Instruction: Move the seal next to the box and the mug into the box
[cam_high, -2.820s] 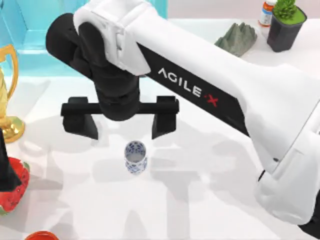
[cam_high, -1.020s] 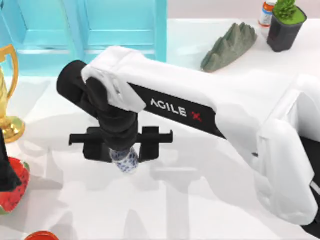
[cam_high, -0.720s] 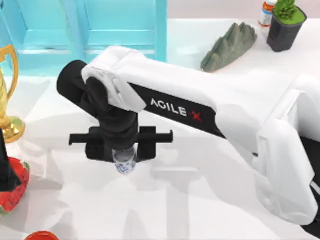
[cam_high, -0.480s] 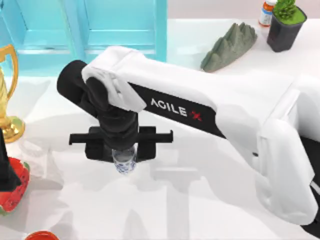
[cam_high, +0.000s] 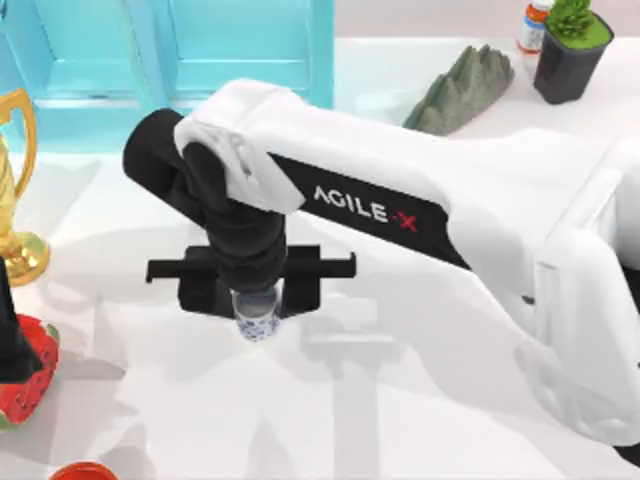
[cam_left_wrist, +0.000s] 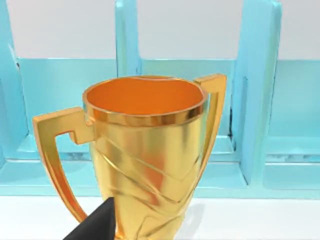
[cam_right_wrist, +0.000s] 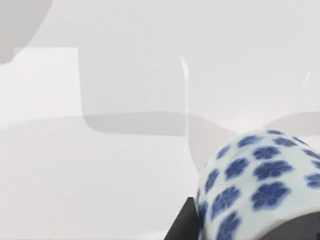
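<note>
Surface: white table (cam_high: 420, 420), glossy, crossed by soft grey shadows of the arm.
Back of scene: turquoise box (cam_high: 240, 50) with upright partitions along the far edge, left of centre in the top view; pale wall behind it in the left wrist view.
Right arm: white AgileX arm reaching from the right side across the table toward its left half.
Right gripper (cam_high: 252, 295): black, pointing down over the open table in front of the box; jaws drawn in on the mug, one finger each side.
Mug (cam_high: 257, 318): white with blue flowers, pinched between the right fingers, its lower part showing below the wrist; in the right wrist view (cam_right_wrist: 260, 185) it sits close against a dark finger, with bare white table beyond.
Left arm: parked at the left edge; a dark finger tip (cam_left_wrist: 95, 227) shows in front of the trophy; cannot tell how its jaws stand.
Trophy (cam_left_wrist: 145, 155): gold, two handles, standing before the box at far left.
Far right corner: grey rock model (cam_high: 470, 85), potted green plant (cam_high: 572, 45), orange-capped bottle (cam_high: 535, 22).
Left near edge: red watermelon slice (cam_high: 28, 385).
</note>
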